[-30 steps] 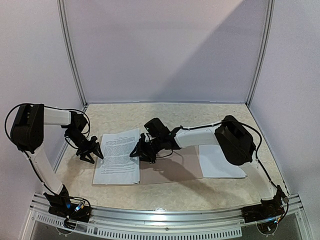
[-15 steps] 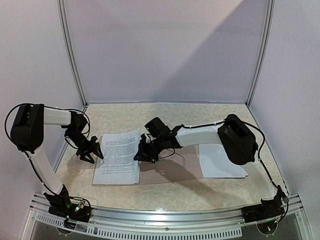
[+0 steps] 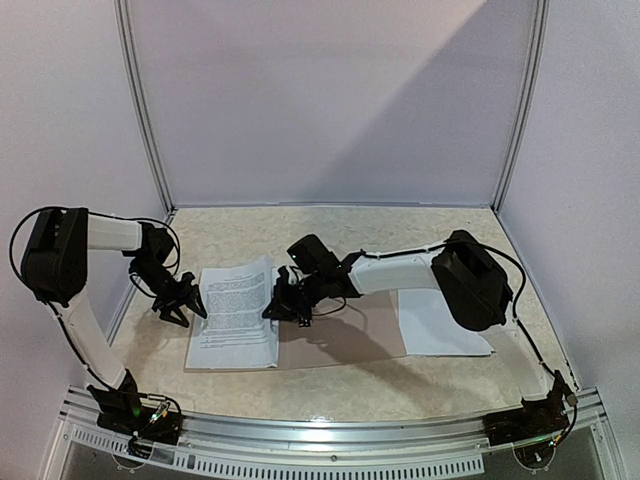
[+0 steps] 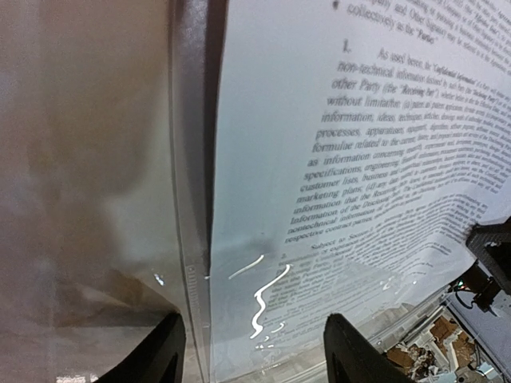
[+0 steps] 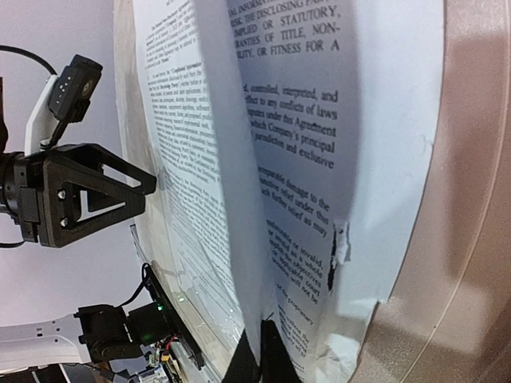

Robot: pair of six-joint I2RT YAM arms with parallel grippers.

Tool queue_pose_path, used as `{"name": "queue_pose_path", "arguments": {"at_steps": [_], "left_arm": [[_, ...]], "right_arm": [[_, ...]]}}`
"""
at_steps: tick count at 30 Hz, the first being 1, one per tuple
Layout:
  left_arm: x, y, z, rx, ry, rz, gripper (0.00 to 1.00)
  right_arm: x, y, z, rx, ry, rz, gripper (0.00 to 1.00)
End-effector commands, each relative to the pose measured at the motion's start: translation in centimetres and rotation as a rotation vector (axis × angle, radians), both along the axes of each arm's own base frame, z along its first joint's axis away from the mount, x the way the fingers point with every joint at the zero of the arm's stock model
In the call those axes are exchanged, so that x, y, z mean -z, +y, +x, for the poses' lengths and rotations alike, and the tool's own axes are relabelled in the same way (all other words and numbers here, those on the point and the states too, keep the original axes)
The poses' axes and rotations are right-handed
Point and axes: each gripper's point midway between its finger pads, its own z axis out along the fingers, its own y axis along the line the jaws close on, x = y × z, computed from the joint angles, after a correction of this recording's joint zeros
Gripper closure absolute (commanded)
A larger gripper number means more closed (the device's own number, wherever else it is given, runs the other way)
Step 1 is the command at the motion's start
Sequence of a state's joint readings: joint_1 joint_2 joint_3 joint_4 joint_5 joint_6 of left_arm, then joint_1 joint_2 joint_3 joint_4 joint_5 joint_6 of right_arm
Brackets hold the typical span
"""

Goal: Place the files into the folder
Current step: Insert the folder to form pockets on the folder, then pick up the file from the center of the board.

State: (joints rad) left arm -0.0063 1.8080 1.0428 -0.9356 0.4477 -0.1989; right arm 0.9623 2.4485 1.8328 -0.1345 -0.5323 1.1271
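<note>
The files (image 3: 235, 315) lie as a stack of printed white sheets left of centre, partly on the flat brown folder (image 3: 350, 338). My right gripper (image 3: 280, 308) is shut on the right edge of the top sheet (image 5: 239, 239), which stands lifted and curled over the sheet below (image 5: 307, 183). That lower sheet has a small tear at its edge. The folder's brown card (image 5: 467, 239) shows beside it. My left gripper (image 3: 185, 305) hangs open over the stack's left edge, its fingers (image 4: 172, 355) astride the printed page (image 4: 359, 159) and holding nothing.
Another white sheet (image 3: 440, 325) lies right of the folder, under the right arm's elbow. A glossy clear strip (image 4: 192, 239) runs along the page's left edge. The enclosure's walls and metal posts (image 3: 145, 120) close in the back and sides.
The right gripper has shut on the top sheet's right edge, and that edge now stands a little raised. The left arm has not moved.
</note>
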Motion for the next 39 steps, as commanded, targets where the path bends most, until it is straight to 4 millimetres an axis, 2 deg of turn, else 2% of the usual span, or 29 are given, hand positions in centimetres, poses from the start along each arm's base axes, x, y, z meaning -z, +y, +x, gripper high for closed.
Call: {"name": "queue_pose_path", "arguments": {"at_steps": [1, 10, 16, 20, 23, 28, 32, 35, 39], "left_arm": [[1.7, -0.1, -0.3, 0.024, 0.009, 0.015, 0.39], [1.7, 0.0, -0.3, 0.024, 0.009, 0.018, 0.39], [1.6, 0.0, -0.3, 0.025, 0.005, 0.018, 0.39], [1.6, 0.0, -0.3, 0.025, 0.005, 0.019, 0.39], [1.6, 0.0, -0.3, 0.025, 0.006, 0.02, 0.39], [1.4, 0.1, -0.1, 0.028, -0.005, 0.024, 0.39], [1.1, 0.2, 0.1, 0.034, -0.016, 0.033, 0.39], [0.9, 0.4, 0.2, 0.038, -0.025, 0.044, 0.38], [0.3, 0.8, 0.6, 0.048, -0.045, 0.061, 0.38]], "right_arm": [[1.7, 0.3, -0.6, -0.018, 0.012, -0.024, 1.0], [0.7, -0.5, -0.9, -0.027, -0.001, -0.057, 1.0], [1.4, -0.4, -0.8, -0.017, 0.017, -0.056, 1.0], [0.6, -0.5, -0.4, -0.012, -0.006, -0.072, 0.89], [-0.1, -0.9, -0.2, -0.014, -0.037, -0.095, 0.73], [-2.6, -1.6, 0.3, -0.015, -0.104, -0.123, 0.58], [-5.2, -2.7, 0.9, -0.011, -0.165, -0.153, 0.54], [-6.9, -4.4, 1.6, -0.01, -0.216, -0.202, 0.5], [-11.0, -7.5, 3.0, -0.013, -0.287, -0.235, 0.41]]}}
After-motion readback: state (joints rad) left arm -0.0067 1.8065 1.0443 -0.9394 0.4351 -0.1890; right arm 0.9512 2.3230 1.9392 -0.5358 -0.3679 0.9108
